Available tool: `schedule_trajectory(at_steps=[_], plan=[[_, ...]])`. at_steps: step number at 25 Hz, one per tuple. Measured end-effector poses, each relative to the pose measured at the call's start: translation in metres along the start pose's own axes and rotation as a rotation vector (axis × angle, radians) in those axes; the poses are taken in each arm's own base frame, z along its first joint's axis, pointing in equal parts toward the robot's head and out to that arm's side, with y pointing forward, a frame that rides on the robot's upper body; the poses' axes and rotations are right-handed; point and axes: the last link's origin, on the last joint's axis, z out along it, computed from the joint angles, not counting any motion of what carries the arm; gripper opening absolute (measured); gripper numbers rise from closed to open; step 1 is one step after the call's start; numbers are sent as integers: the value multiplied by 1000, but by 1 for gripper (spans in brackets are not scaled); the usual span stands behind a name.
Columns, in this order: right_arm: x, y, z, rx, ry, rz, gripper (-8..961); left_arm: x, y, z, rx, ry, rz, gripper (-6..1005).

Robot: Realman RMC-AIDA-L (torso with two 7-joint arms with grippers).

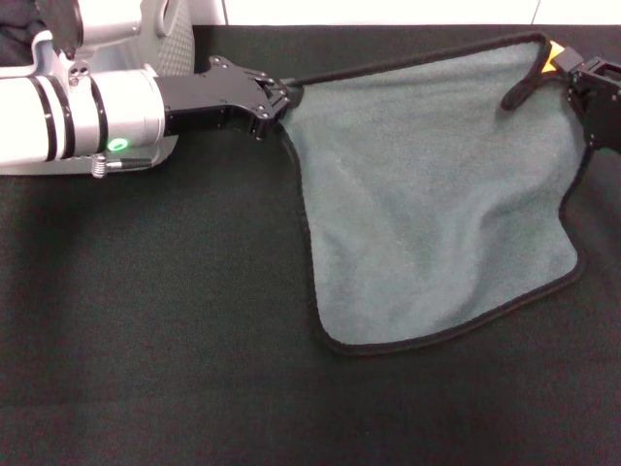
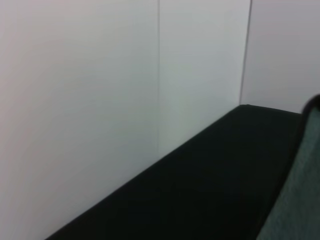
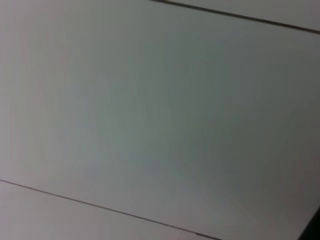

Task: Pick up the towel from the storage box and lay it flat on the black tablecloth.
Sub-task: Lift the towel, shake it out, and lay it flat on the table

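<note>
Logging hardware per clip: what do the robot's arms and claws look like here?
The left arm is a glossy white cylinder with black bands, a lit green indicator and a small metal spring, ending in an angular matte-black left claw. Only the black right claw shows at the edge.

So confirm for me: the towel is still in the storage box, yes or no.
No, the towel is held grey-teal side up above the black tablecloth, each gripper at one far corner.

The storage box [image 1: 179,44] (far left) sits mostly behind the left arm.
</note>
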Motion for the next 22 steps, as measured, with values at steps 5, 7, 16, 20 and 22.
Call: schedule_trajectory(at_steps=[5, 7, 16, 20, 22], plan=[[0, -1, 0, 7, 1, -1, 158, 0, -2, 1, 18, -3, 1, 93], [0, 0, 1, 7, 10, -5, 159, -1, -1, 3, 13, -9, 4, 95], [-3, 6, 1, -30, 14, -29, 165, -4, 5, 7, -6, -18, -1, 107], [-15, 4, 5, 8, 7, -59, 279, -8, 9, 11, -14, -3, -27, 112], [-20, 0, 8, 42, 5, -67, 353, -9, 8, 13, -1, 6, -40, 114]])
